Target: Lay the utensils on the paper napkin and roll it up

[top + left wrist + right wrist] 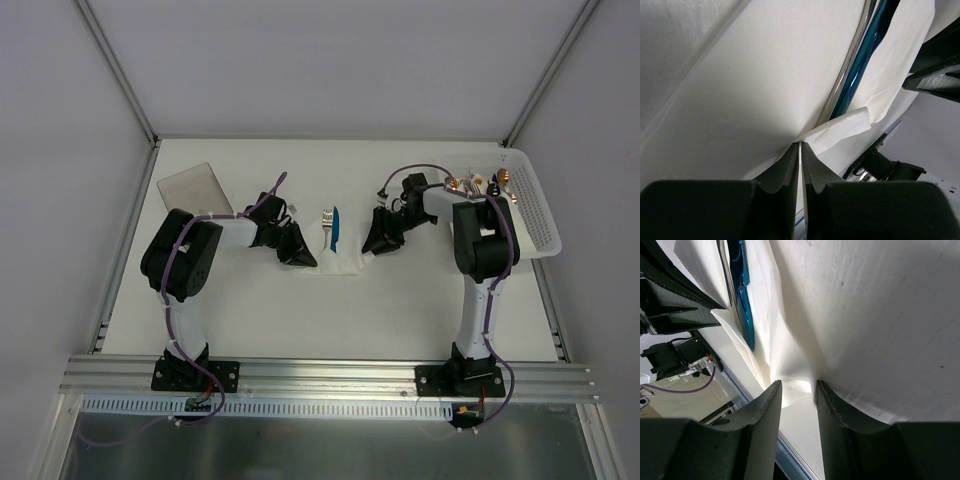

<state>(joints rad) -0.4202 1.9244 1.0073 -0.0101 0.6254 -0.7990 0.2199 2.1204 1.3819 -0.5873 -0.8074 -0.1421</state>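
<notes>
Black fingers [785, 170] of the left gripper [800, 145] are pressing together on a corner fold of the thin white paper napkin [765, 90], keeping it pinched. Fingers [765, 410] of the right gripper [796, 387] are standing partly apart, straddling a raised crease at the napkin's opposite edge. Whether they are gripping it is unclear. Between both grippers, a slim utensil with a glossy blue handle [336, 230] is lying on the napkin, with a silver metal piece [842, 80] resting just alongside it. All of this is sitting on the white bench [400, 320].

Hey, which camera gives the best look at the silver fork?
The top external view: it alone shows the whole fork, tines included, lying on the napkin. The left wrist view shows only a close-up stretch of its silver handle; the right wrist view shows another stretch of that handle.
</notes>
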